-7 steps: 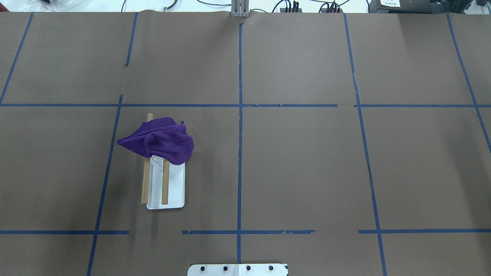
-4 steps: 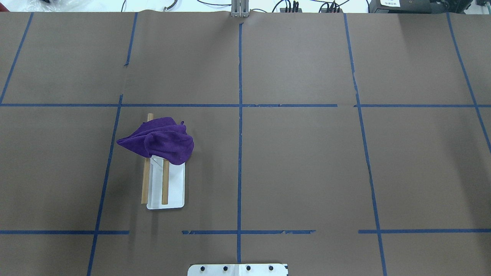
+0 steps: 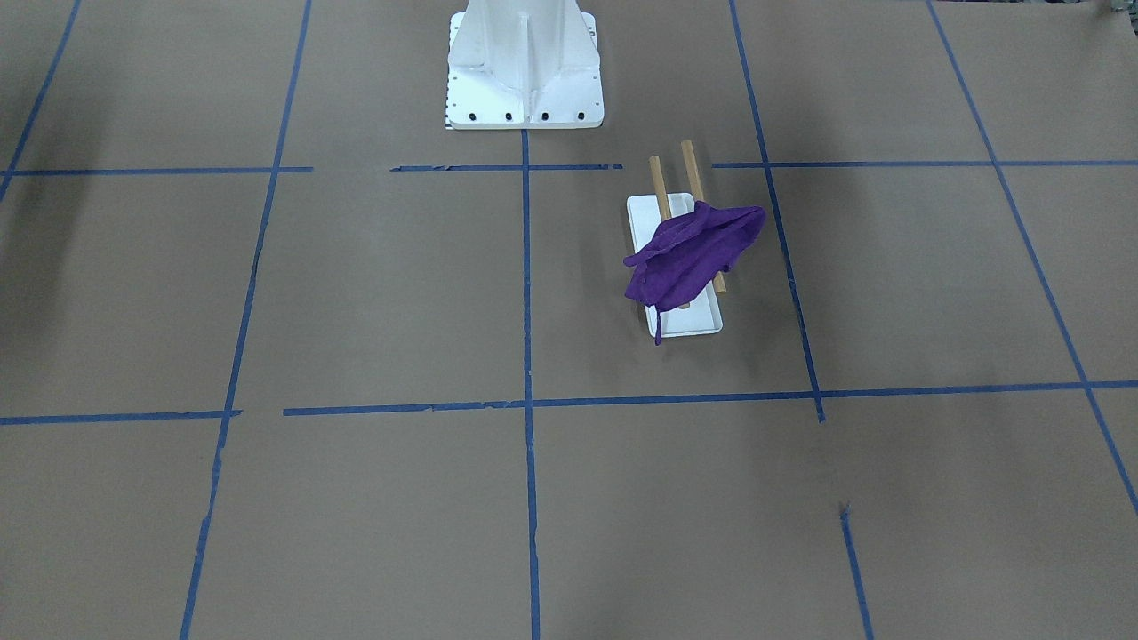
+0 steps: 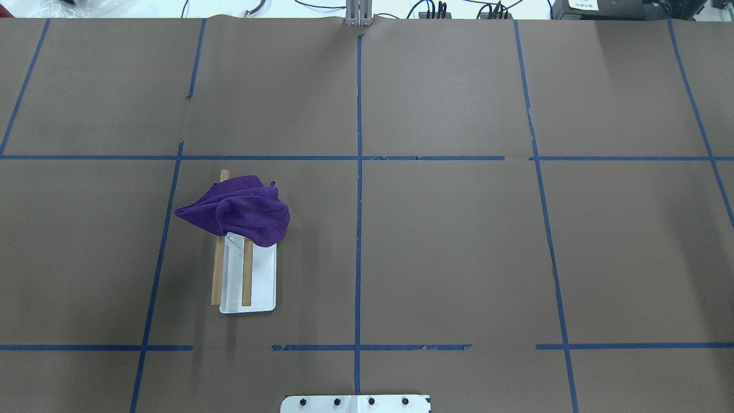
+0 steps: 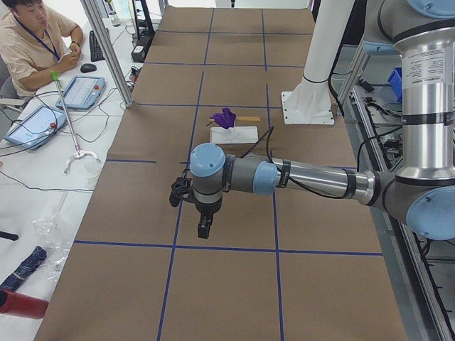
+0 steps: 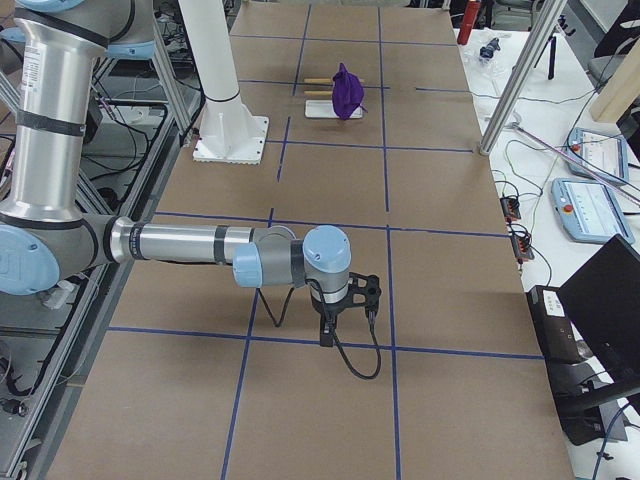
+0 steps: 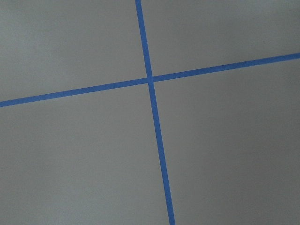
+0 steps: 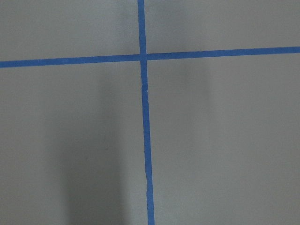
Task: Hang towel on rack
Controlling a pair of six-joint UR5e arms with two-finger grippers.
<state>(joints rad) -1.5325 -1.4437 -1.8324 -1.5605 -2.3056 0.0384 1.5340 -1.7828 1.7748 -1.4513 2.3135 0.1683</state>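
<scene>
**Q:** Left to right?

**A:** Left gripper (image 5: 203, 231), well apart, jaws impossible to tell; towel (image 4: 241, 209) draped across the far end of the rack (image 4: 265, 281) (seemingly hung, so nothing need hold it); right gripper (image 6: 326, 338), equally distant, jaws likewise untellable.

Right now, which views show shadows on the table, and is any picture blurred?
Right wrist view: a wide soft shadow darkens the table left of the blue tape. Left wrist view: nearly even light. Overhead view: sharp, the towel well lit.
</scene>
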